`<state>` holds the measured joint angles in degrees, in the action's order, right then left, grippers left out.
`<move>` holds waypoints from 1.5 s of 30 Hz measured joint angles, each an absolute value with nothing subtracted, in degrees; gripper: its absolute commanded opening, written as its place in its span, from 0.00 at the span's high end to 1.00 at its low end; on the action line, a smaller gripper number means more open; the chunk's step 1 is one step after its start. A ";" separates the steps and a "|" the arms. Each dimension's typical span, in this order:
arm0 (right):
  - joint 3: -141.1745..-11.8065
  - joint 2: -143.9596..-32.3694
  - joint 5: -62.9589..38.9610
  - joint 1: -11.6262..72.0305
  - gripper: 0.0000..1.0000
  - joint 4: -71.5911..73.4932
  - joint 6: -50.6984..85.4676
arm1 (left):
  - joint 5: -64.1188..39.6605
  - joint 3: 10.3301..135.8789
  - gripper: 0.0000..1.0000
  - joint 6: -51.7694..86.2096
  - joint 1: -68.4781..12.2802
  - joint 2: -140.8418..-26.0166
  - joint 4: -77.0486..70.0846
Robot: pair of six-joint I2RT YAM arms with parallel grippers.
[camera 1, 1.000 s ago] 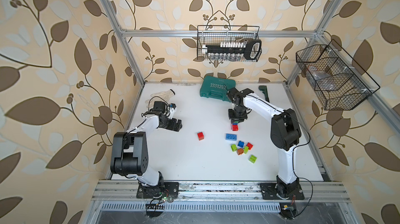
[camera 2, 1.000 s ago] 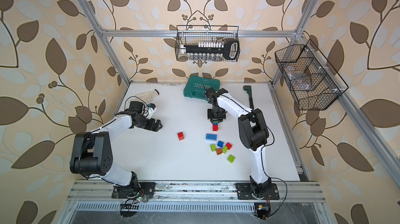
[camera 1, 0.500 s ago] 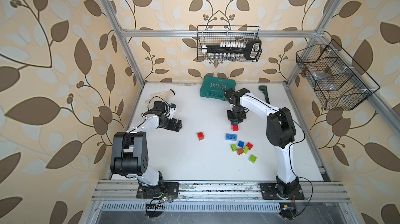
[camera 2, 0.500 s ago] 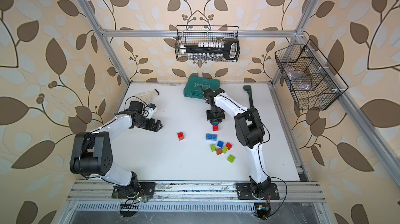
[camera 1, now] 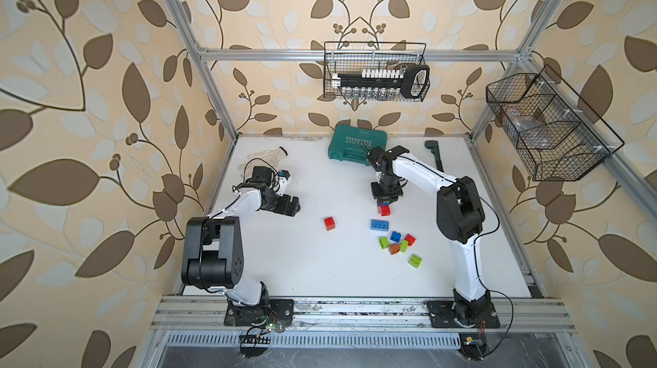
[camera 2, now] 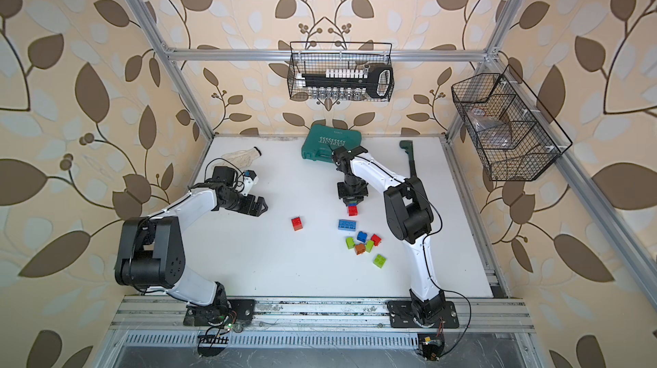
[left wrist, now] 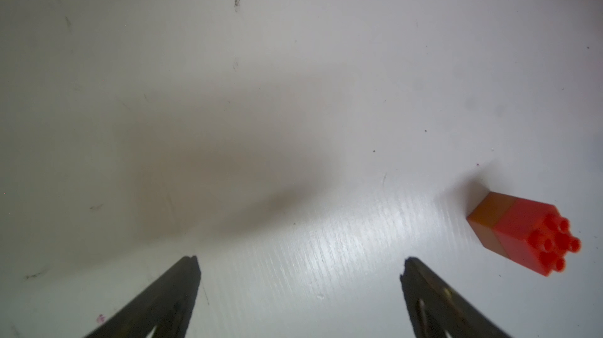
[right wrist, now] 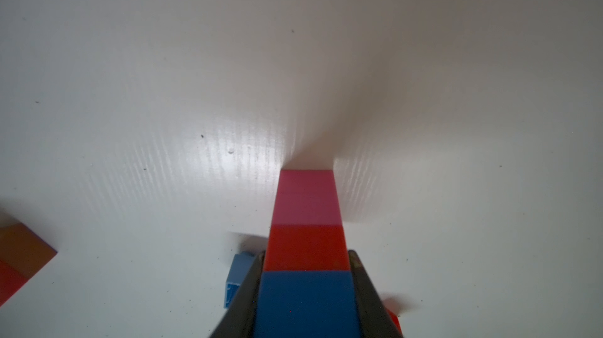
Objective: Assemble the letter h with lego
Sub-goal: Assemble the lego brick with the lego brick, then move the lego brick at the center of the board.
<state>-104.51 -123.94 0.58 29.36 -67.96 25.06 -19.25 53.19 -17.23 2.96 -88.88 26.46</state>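
Leaf-patterned wallpaper enclosed a white tabletop, with a teal case against the back wall, a pale glove at the back on the left arm's side, and a wire basket hung above. Toward the back right, the right gripper pointed down, its jaws narrowed onto a column of bricks. The right wrist view showed blue between the fingers, then red, then pink at the far end, which appeared to meet the table. Just in front of the column lay a long blue brick. Nearer the front sat a loose cluster of blue, red, green, lime and orange bricks, with a lime brick apart from them. A red-on-orange pair sat alone near the table's middle. To its left, the left gripper hung over bare table with its jaws spread wide and nothing between them. Its wrist view showed the pair off to one side.
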 measured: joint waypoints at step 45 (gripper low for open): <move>-112.01 -123.59 0.47 35.44 0.83 -66.85 30.59 | -44.82 53.91 0.03 -18.85 2.28 -89.30 26.11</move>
